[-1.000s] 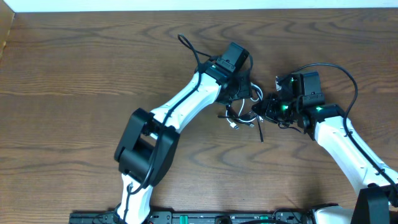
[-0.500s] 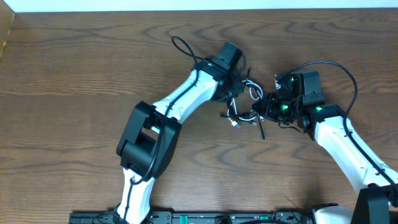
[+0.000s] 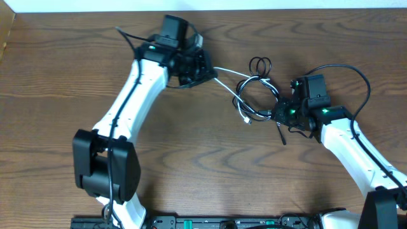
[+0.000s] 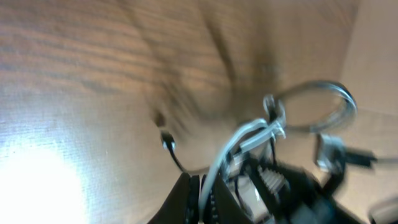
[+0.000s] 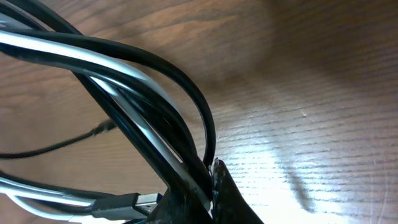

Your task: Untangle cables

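Dark wood-grain desk [image 3: 63, 127] underneath. At upper left, left end effector [image 3: 202, 67] pinched narrow on a loop of the white cable [image 3: 226, 72], judged to be held well away from the knot so as to draw that strand out straight. At right, right end effector [image 3: 280, 115] clamped on the cables [image 3: 257, 95] at a crossing of several strands, apparently as an anchor against that pull. Between the two, nearer the right side, loose loops held up above the desk, with a small ring of the black cables [image 3: 259, 65] at the far edge. By count: two end effectors, one white cable, black cables seemingly two, hard to confirm through the overlaps.
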